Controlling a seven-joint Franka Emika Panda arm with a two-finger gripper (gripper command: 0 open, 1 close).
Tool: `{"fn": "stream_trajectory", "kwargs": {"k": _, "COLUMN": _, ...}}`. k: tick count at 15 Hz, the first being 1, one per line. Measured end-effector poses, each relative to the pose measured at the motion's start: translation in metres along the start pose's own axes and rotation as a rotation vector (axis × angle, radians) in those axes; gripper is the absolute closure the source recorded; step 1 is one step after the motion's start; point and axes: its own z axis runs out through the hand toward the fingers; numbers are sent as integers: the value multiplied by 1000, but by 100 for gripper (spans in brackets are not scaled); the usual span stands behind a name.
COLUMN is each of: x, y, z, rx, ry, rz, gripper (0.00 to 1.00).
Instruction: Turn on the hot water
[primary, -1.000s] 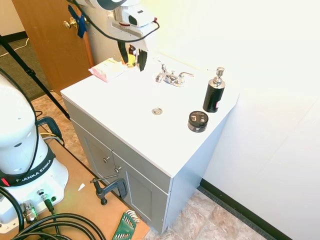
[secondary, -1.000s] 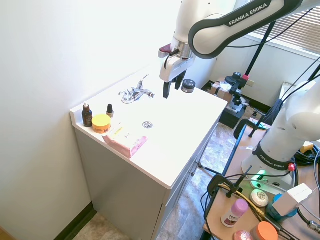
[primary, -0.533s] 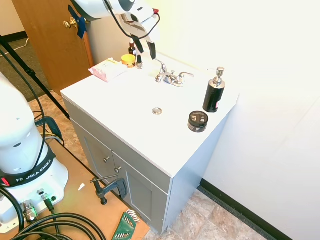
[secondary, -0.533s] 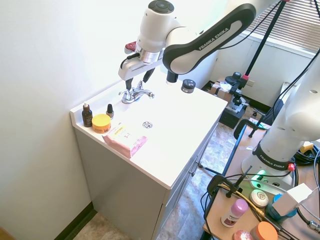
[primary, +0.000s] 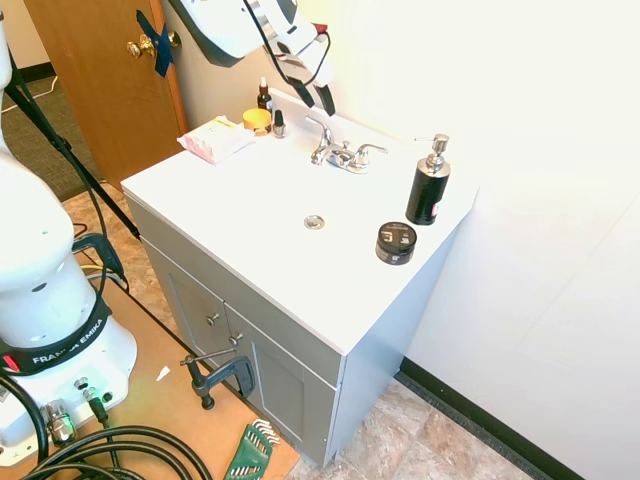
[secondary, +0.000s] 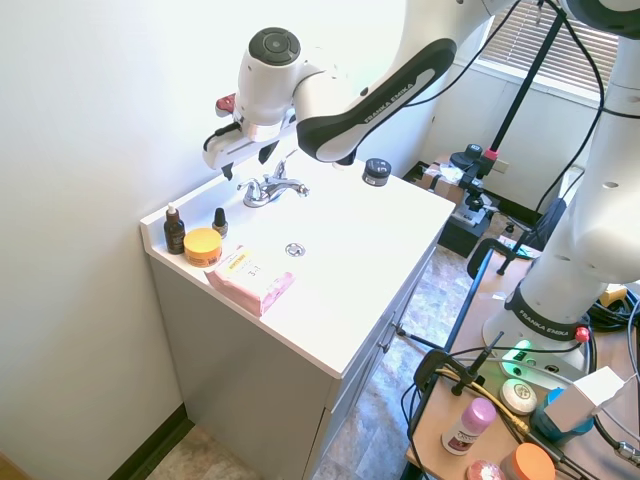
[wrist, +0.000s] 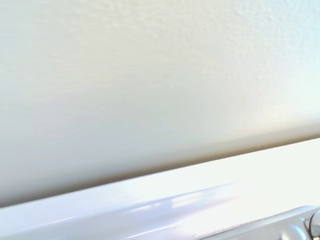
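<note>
The low chrome faucet (primary: 341, 155) (secondary: 270, 188) stands at the back of the white vanity top (primary: 240, 215). Its hot water lever (primary: 322, 132) (secondary: 246, 185) is the one on the side of the small bottles. The matching cold lever (primary: 371, 151) points the other way. My gripper (primary: 314, 98) (secondary: 228, 169) hangs open a little above the hot lever, close to the wall, touching nothing. The arm is tilted toward the wall. In the wrist view I see mostly wall, the white back ledge (wrist: 165, 200) and a chrome bit (wrist: 313, 226) at the corner.
A black pump bottle (primary: 428, 185) and a black round jar (primary: 396, 242) stand right of the faucet. Left of it are a yellow jar (primary: 257, 119), two dropper bottles (primary: 263, 95) and a pink-and-white pack (primary: 212, 139). The drain (primary: 314, 222) sits mid-basin.
The arm has swung from over the basin to the back wall, tilting toward it. The gripper now sits above the faucet's bottle-side lever, still open.
</note>
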Motion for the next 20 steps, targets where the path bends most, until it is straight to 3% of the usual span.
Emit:
{"fn": "stream_trajectory", "kwargs": {"k": 3, "x": 5, "y": 7, "z": 13, "rx": -28, "ry": 8, "rz": 5, "gripper": 0}}
{"fn": "stream_trajectory", "kwargs": {"k": 9, "x": 1, "y": 14, "z": 18, "rx": -75, "ry": -37, "rz": 41, "gripper": 0}}
{"fn": "stream_trajectory", "kwargs": {"k": 15, "x": 1, "y": 51, "z": 18, "rx": -124, "ry": -46, "rz": 50, "gripper": 0}}
{"fn": "stream_trajectory", "kwargs": {"k": 20, "x": 11, "y": 67, "z": 21, "rx": -119, "ry": -18, "rz": 23, "gripper": 0}}
